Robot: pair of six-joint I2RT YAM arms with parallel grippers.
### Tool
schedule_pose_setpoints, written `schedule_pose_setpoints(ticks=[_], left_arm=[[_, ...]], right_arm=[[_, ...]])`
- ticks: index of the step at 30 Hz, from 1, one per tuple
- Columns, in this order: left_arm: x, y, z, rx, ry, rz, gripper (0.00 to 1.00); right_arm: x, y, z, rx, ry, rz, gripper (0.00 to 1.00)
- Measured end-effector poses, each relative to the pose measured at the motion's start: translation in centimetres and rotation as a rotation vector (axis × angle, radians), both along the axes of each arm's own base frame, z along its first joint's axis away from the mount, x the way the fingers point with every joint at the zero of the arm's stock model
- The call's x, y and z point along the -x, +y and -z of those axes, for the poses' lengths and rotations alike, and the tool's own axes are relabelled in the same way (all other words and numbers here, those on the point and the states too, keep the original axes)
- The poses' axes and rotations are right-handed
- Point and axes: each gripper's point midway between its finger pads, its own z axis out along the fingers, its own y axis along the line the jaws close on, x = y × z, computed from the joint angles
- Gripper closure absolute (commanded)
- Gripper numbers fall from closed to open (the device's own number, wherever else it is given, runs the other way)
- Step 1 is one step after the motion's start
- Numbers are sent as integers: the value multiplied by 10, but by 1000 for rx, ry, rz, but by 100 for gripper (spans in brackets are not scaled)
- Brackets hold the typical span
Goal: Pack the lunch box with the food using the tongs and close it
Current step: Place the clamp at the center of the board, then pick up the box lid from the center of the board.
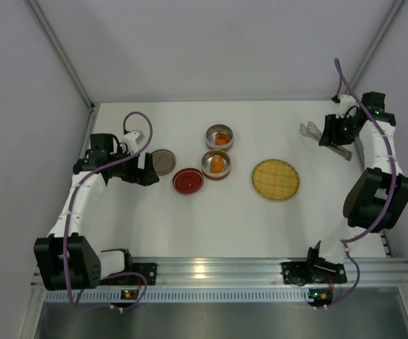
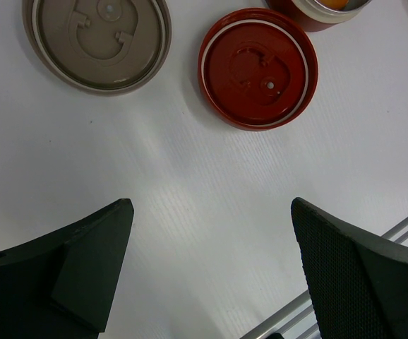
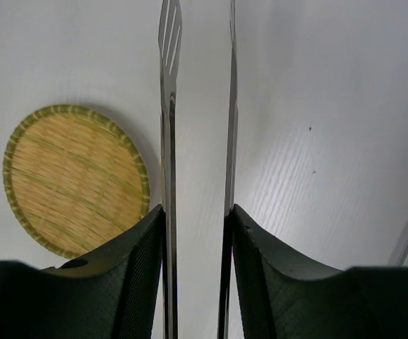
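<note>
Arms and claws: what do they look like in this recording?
The left arm and right arm have white links, bulky black joints and a purple cable looped alongside each. Small green lights glow near the bases. The left claw and right claw have black wedge-shaped fingers with finely dimpled inner faces.

One round yellow woven plate (image 1: 275,179). Left of it, two round steel tins: a farther tin (image 1: 219,137) and a nearer tin (image 1: 216,164). Orange food lumps (image 1: 218,164) number at least two, one showing in each tin, though the farther tin may hold a second. Farther left of the plate, two flat round lids: one red lid (image 1: 188,181) and one grey-beige lid (image 1: 163,162). Right of the plate and behind it, one pair of slim silver metal tongs (image 1: 308,130).
</note>
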Motion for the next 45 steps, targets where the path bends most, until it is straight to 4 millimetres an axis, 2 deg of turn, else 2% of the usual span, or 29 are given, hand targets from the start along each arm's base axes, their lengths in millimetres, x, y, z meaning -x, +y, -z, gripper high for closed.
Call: schedule_pose_setpoints(ticks=[2, 5, 8, 13, 15, 17, 22, 23, 24, 26, 32, 35, 38, 41, 43, 45], left_arm=[[0, 0, 0, 2, 1, 0, 2], [0, 0, 0, 2, 2, 0, 2], [0, 0, 0, 0, 3, -2, 2], [0, 1, 1, -5, 3, -7, 2], [0, 2, 1, -11, 3, -11, 2], [-1, 4, 2, -18, 3, -17, 2], [-3, 10, 4, -51, -2, -35, 2], [-4, 11, 4, -60, -3, -38, 2], [-4, 13, 5, -69, -6, -39, 2], [-5, 15, 6, -89, -15, -31, 2], [-6, 23, 5, -174, -92, 44, 2], [-4, 26, 2, -245, -186, 125, 2], [0, 21, -2, -320, -299, 236, 2], [3, 3, -4, -402, -439, 390, 2], [8, -10, 1, -453, -527, 500, 3], [16, -20, 10, -497, -594, 608, 5]], right_arm=[[12, -14, 21, -2, 44, 28, 60], [27, -12, 53, -13, 114, 20, 60], [34, -9, 80, -21, 166, 12, 59], [41, -15, 119, 0, 236, 22, 52], [45, -17, 130, 13, 258, 24, 45], [50, -19, 137, 23, 275, 23, 43], [59, -24, 145, 42, 297, 20, 30], [59, -24, 146, 43, 299, 21, 19], [60, -24, 146, 43, 301, 19, 1], [60, -24, 147, 47, 299, 10, 1], [62, -18, 143, 20, 296, -19, 1], [61, -11, 125, -6, 262, -43, 1], [54, -2, 88, -30, 169, -74, 1], [46, 8, 43, -56, 51, -110, 1], [42, 17, 17, -73, -16, -139, 1], [42, 26, 2, -88, -58, -161, 1]])
